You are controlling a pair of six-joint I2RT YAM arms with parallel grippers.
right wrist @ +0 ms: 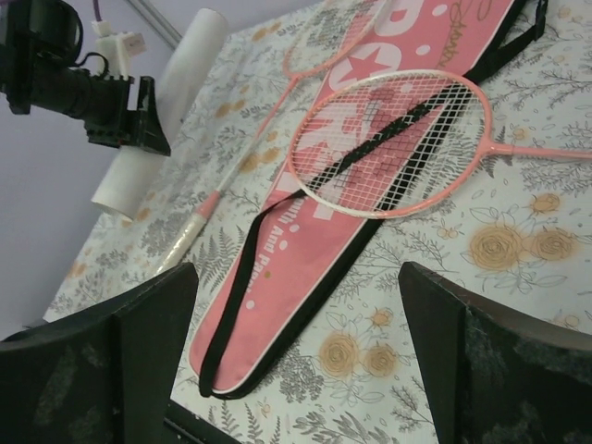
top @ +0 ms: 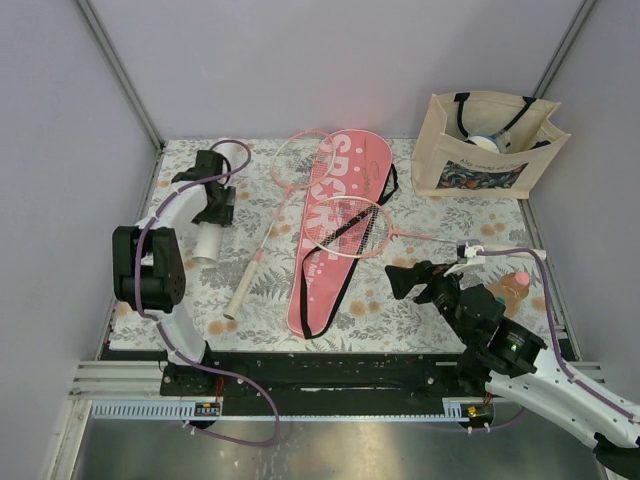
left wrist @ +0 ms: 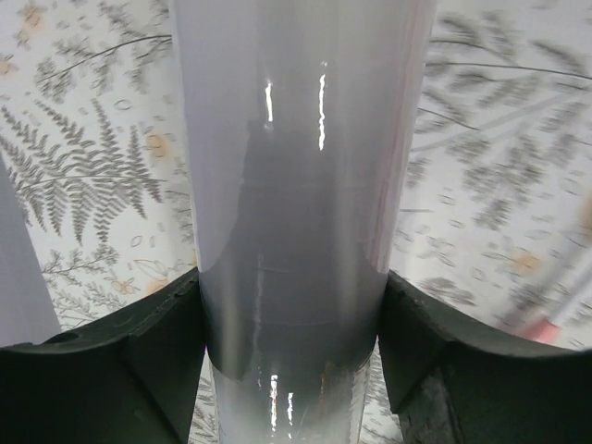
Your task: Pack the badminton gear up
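Overhead view of a floral-covered table [top: 430, 305] with two robot arms bolted at its near edge. The left gripper [left wrist: 291, 370] is clamped on the white tube [left wrist: 296, 185]. Its two dark fingers [left wrist: 139, 370] press against opposite sides of the glossy cylinder, a hold that suits carrying the tube rather than nudging it. From above, the tube is at the far left of the table, close to the nearest racket.

The pink racket cover [top: 335, 260] lettered "SPORT" lies flat in the middle, its narrow end toward the arms. One racket [top: 345, 228] rests with its strung head on top of the cover and its shaft running to the right. The other racket [top: 238, 293] lies just beside the cover's left edge, with its handle toward the arms. Neither is inside the cover, so the packing looks barely begun.

The right gripper [top: 405, 278] hovers near the cover's right side, jaws spread wide with nothing between them (probably placed to take the racket lying on the cover, though that is a guess). A beige tote bag [top: 485, 150] stands upright at the far right corner. A small peach bottle [top: 517, 285] sits close to the right arm.
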